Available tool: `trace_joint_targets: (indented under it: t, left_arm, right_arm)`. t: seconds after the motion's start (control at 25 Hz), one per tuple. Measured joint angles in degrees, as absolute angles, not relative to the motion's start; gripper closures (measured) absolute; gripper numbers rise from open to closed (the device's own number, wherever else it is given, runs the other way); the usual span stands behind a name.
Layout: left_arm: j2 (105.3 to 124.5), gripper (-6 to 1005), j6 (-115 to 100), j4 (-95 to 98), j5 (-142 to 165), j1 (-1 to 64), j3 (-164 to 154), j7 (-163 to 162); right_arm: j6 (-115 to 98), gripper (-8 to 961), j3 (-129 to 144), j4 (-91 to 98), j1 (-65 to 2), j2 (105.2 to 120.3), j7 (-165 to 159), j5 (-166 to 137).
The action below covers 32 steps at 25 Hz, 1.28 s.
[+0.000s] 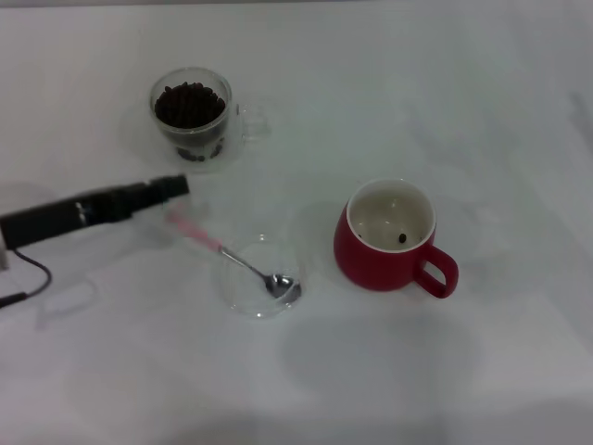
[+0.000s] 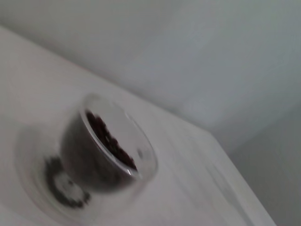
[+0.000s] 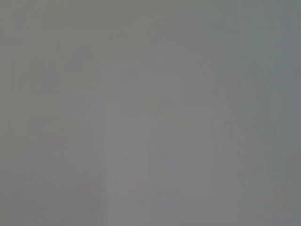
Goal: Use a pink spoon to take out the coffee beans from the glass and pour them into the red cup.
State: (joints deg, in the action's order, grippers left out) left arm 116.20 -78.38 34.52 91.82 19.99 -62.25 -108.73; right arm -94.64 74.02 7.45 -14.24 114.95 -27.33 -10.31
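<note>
The glass [image 1: 192, 117], full of coffee beans [image 1: 190, 104], stands at the back left; it also shows in the left wrist view [image 2: 106, 155] with its beans [image 2: 109, 139]. The pink spoon [image 1: 206, 235] lies with its metal bowl in a flat clear glass dish [image 1: 243, 287] and its pink handle pointing back left. The red cup [image 1: 380, 255] stands to the right with a single bean [image 1: 402, 238] inside. My left gripper [image 1: 176, 187] reaches in from the left, its tip just behind the end of the spoon's handle. My right gripper is out of view.
A black cable [image 1: 28, 269] hangs from my left arm over the white table [image 1: 371, 371] at the left edge. The right wrist view shows only a plain grey surface.
</note>
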Motion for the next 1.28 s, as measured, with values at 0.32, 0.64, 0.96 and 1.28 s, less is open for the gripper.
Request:
trace_joint_targets:
  t: [0.32, 0.64, 0.96, 1.28]
  left_arm:
    - [113.47, 515, -80.8, 35.0, 91.8, 19.4, -56.1, -106.6]
    - [114.10, 313, -85.3, 44.9, 91.8, 15.6, -46.9, -94.8]
    - [116.75, 320, -84.5, 45.3, 92.2, 13.1, -30.0, -78.3]
    - [118.46, 320, -79.8, 39.0, 91.9, 13.1, -10.7, -61.9]
  right_arm:
    - [-94.9, 82, 74.2, 7.4, -14.1, 114.95, -27.3, -10.4]
    - [-95.4, 82, 74.9, 7.4, -14.1, 115.04, -27.3, -10.6]
    - [-101.1, 82, 78.4, 4.8, -14.0, 115.13, -23.7, -10.6]
    - [-106.0, 82, 79.1, -0.8, -14.1, 115.42, -22.6, -10.6]
